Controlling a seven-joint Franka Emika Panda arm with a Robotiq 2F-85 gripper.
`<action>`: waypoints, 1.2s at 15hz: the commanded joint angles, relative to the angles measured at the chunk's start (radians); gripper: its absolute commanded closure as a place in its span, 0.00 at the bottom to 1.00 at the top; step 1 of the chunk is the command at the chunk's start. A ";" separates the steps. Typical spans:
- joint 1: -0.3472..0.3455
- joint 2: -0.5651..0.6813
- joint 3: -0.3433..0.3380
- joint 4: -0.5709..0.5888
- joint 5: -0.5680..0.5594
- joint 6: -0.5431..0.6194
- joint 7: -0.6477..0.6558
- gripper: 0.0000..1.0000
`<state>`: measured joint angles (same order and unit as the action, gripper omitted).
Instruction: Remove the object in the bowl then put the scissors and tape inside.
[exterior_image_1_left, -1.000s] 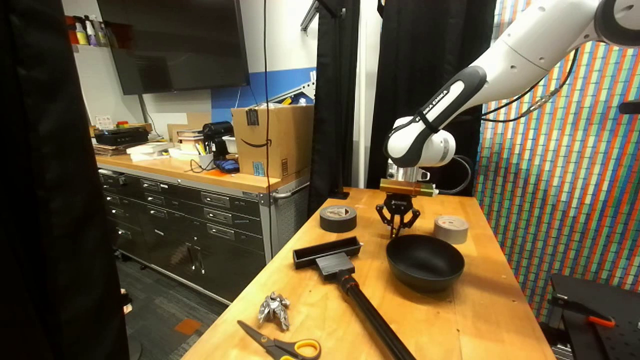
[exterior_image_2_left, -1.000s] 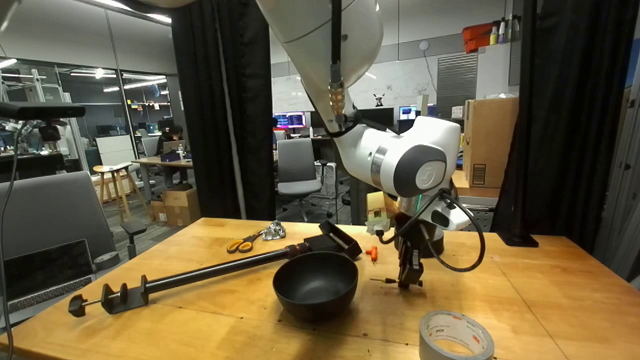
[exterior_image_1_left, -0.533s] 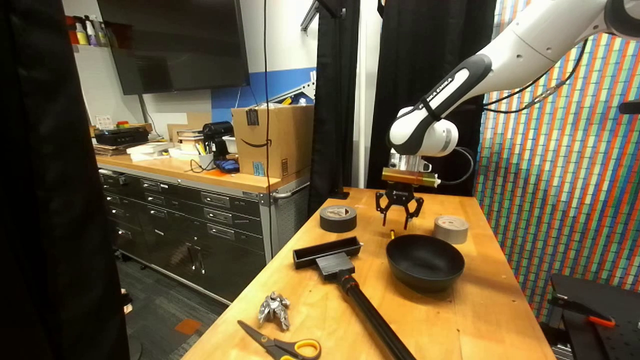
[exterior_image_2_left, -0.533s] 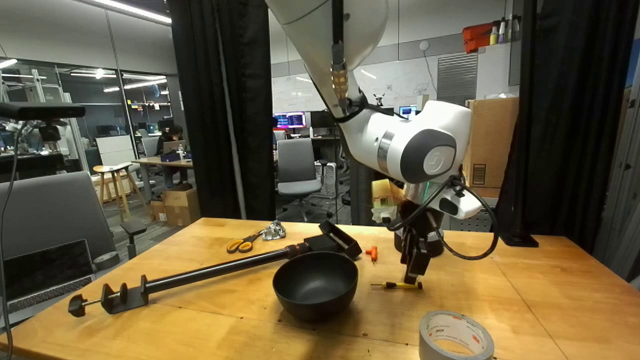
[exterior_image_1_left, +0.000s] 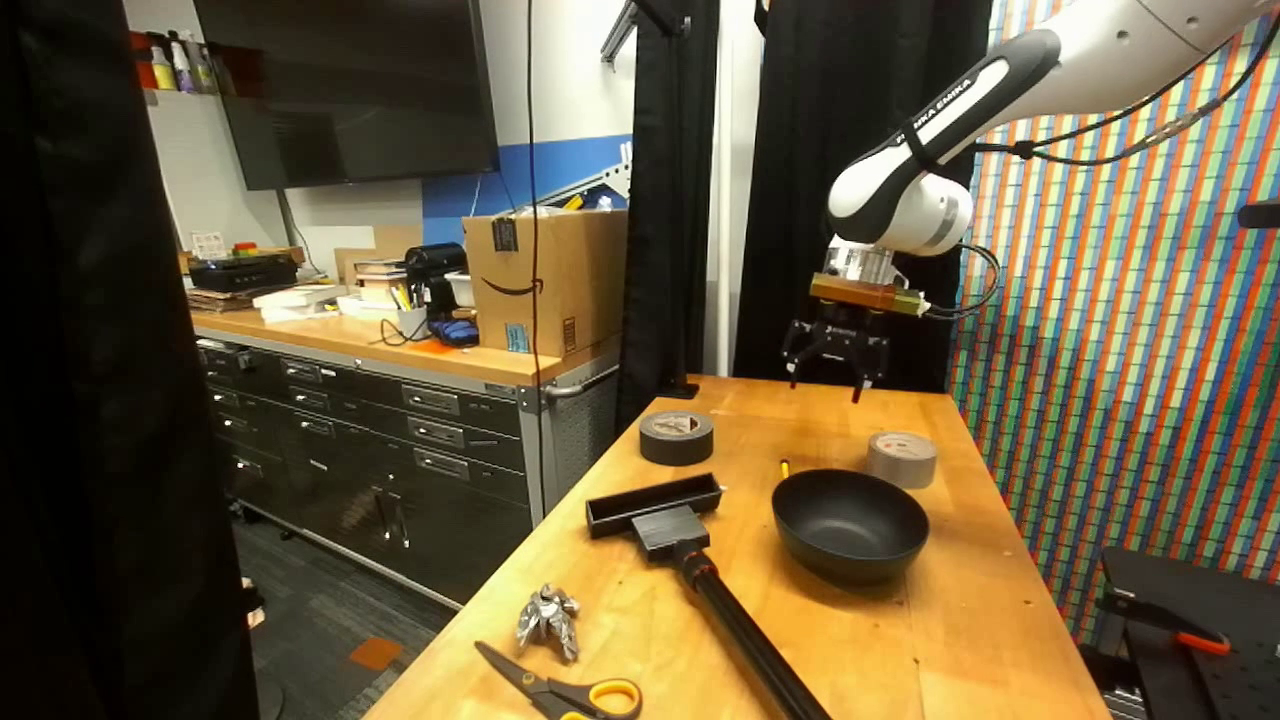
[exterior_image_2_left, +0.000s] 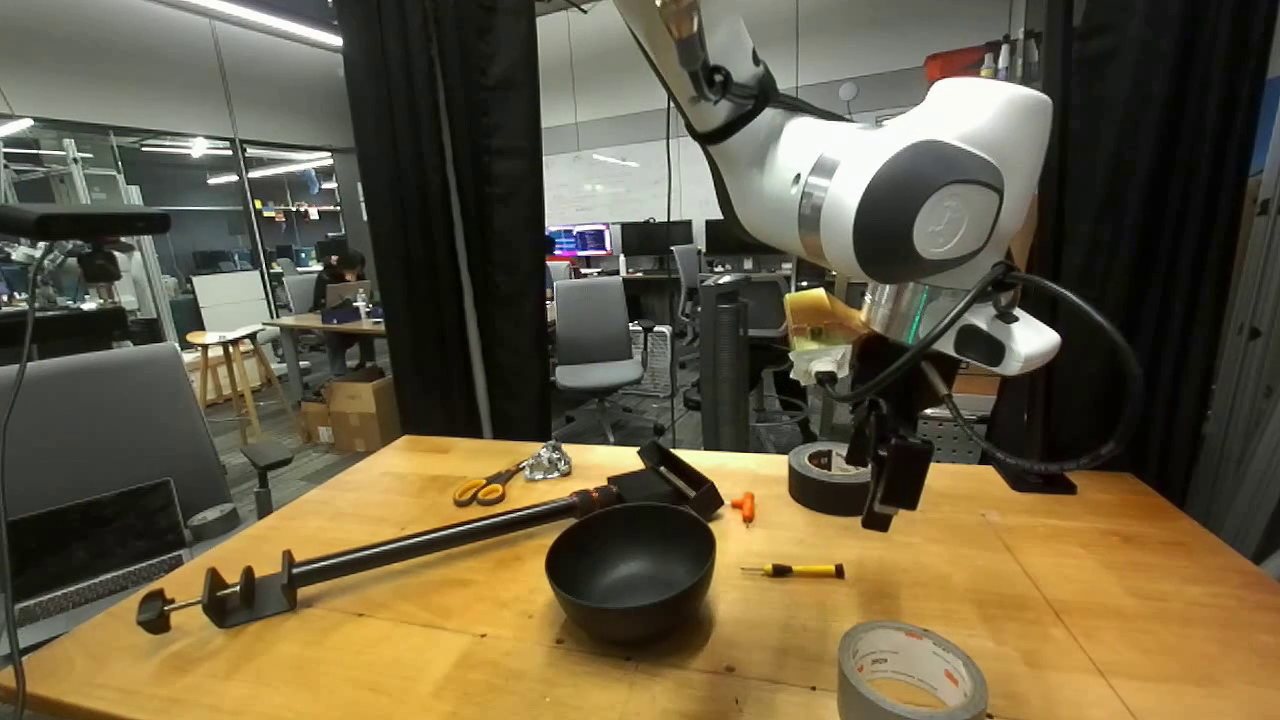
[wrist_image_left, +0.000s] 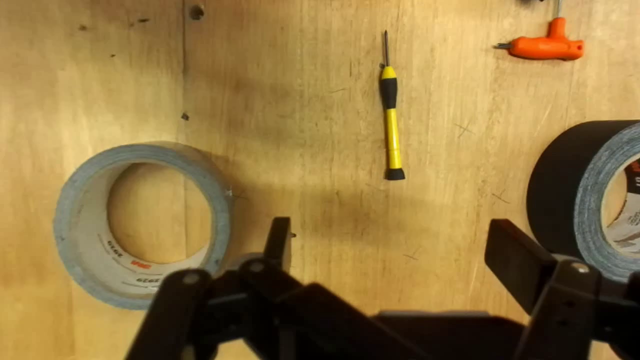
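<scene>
Black bowl (exterior_image_2_left: 632, 615): upright on the tabletop (exterior_image_2_left: 410, 665), inside bare
Yellow screwdriver (wrist_image_left: 392, 117): on the tabletop, near the bowl
Scissors (exterior_image_1_left: 548, 688): on the tabletop beside crumpled foil (exterior_image_1_left: 547, 618)
Gray tape (exterior_image_1_left: 900, 466), black tape (exterior_image_1_left: 677, 446): both outside the bowl
Fingers (wrist_image_left: 517, 262): spread wide above the tabletop
White cup (exterior_image_1_left: 412, 323): pens (exterior_image_1_left: 402, 298) standing in it

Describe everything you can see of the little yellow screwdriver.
The screwdriver has a yellow and black handle, seemingly plastic, a black end cap and a thin, metal-looking shaft; the tip's shape is unclear. It lies flat on the wooden table, apparently touching nothing else, its shaft pointing towards the black bowl.
</scene>
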<state>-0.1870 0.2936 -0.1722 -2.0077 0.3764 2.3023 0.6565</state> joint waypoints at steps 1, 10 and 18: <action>-0.004 -0.066 -0.009 -0.077 0.017 -0.022 -0.035 0.00; 0.003 -0.039 -0.018 -0.154 0.000 -0.023 -0.033 0.00; -0.020 0.032 -0.043 -0.144 0.006 -0.017 -0.056 0.00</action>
<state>-0.2000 0.3017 -0.2062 -2.1669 0.3758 2.2754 0.6254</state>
